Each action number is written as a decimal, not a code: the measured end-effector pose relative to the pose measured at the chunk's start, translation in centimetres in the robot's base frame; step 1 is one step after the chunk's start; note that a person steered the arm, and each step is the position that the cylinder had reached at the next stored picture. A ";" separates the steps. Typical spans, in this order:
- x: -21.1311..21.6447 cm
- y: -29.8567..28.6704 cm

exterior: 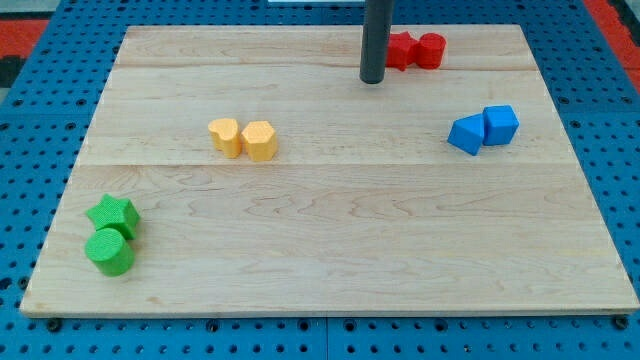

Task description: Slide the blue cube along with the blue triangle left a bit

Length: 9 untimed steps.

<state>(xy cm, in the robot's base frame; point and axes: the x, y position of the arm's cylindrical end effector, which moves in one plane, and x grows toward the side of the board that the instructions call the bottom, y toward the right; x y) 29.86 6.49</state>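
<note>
Resting beside red blocks (416, 50), my tip (372, 80) (well apart from blue cube (501, 124), blue triangle (465, 134)).

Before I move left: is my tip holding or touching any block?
Nothing held. My tip is beside the red blocks, apart from the blue cube and blue triangle.

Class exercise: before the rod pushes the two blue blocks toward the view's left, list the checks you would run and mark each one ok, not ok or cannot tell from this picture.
1. Blue cube and blue triangle touching as a pair: ok.
2. My tip on the pair's right, ready to push left: not ok; it sits up and left of them, beside the red blocks.
3. Board clear just left of the pair: ok.
4. Yellow blocks far from the path: ok.
5. Tip touching the board: cannot tell.
</note>
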 end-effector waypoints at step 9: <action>7.3 16.5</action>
<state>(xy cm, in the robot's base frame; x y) 37.14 22.94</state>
